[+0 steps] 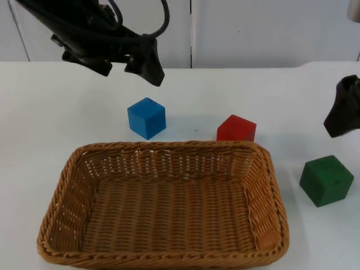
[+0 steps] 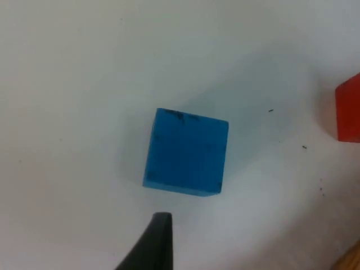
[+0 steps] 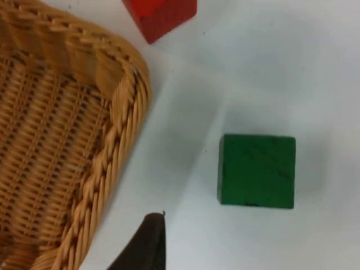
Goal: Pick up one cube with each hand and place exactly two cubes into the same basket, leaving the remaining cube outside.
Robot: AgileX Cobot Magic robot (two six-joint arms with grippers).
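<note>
A blue cube (image 1: 147, 117) (image 2: 185, 152) rests on the white table just behind the wicker basket (image 1: 62, 191) (image 3: 121, 140). My left gripper (image 1: 132, 74) hovers above and behind it, its two fingers apart and empty. A red cube (image 1: 236, 129) (image 3: 160, 14) (image 2: 350, 107) stands at the basket's far right corner. To the basket's right lies a green cube (image 1: 326, 180) (image 3: 256, 170). My right gripper (image 1: 341, 109) hangs above and behind the green cube, near the table's right edge. Nothing is in the basket.
The basket takes up the front middle of the table. A grey partition wall (image 1: 253, 28) closes off the back. Bare table lies left of the blue cube and between the red and green cubes.
</note>
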